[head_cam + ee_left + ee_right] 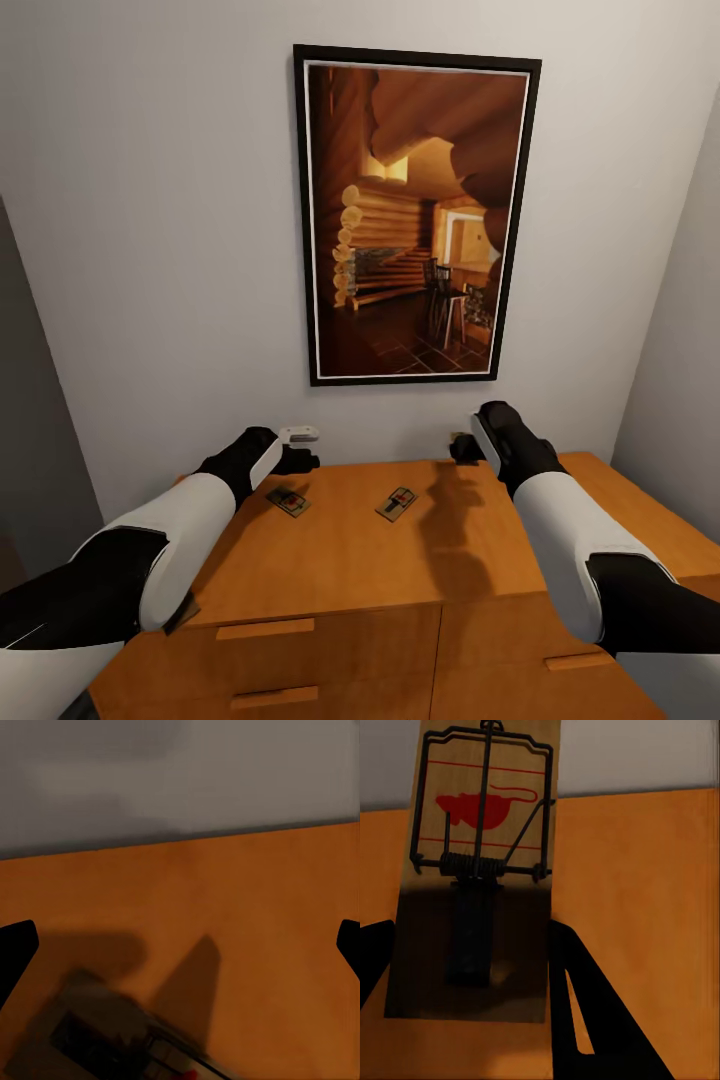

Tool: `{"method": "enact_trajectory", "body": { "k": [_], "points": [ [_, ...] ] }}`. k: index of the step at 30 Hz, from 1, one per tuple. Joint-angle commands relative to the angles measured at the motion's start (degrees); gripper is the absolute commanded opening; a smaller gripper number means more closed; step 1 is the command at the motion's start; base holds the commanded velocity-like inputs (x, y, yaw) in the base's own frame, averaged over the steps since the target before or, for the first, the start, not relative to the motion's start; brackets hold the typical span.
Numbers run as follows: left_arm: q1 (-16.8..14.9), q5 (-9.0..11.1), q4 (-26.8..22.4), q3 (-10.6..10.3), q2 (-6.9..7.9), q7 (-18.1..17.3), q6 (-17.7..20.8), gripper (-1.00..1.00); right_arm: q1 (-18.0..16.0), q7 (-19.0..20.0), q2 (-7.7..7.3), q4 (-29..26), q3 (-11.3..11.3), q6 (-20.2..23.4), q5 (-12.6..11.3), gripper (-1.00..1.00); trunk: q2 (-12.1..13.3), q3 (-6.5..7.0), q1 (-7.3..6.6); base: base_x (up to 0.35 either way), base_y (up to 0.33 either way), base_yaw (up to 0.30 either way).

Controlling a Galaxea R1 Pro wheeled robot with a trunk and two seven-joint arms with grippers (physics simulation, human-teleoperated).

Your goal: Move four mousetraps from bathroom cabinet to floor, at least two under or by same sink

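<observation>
Mousetraps (288, 500) (397, 503) lie side by side on the cabinet (340, 560) top, none yet on the bathroom floor, while the right gripper (472, 945) fingers clasp a fourth and the left gripper (180, 945) hangs spread at ten o'clock.

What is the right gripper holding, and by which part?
The right gripper holds a mousetrap by the dark end of its wooden base; the left gripper holds nothing.

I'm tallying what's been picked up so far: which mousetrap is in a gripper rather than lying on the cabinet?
The mousetrap between the right gripper's fingers; the other three mousetraps lie flat on the cabinet top.
</observation>
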Motion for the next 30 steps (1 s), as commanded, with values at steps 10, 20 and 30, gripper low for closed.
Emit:
{"method": "enact_trajectory", "body": {
  "k": [10,20,30],
  "points": [
    [-0.04,0.57,-0.16,-0.48,-0.02,-0.10,0.09,1.00,-0.04,0.41,-1.74,-0.05,-0.26,0.05,0.29,-1.00,-0.04,-0.07,0.00,0.000,0.000,0.000],
    [-0.03,0.50,-0.15,-0.49,0.04,-0.05,0.05,1.00,-0.04,0.16,-3.16,-0.05,-0.26,0.03,1.10,-1.00,-0.04,-0.07,0.00,0.000,0.000,0.000],
    [-0.02,0.54,-0.15,-0.55,0.05,-0.05,-0.14,1.00,-0.04,0.33,-3.82,-0.13,-0.30,0.11,4.87,-1.00,-0.04,-0.07,0.00,0.000,0.000,0.000]
  ]
}}
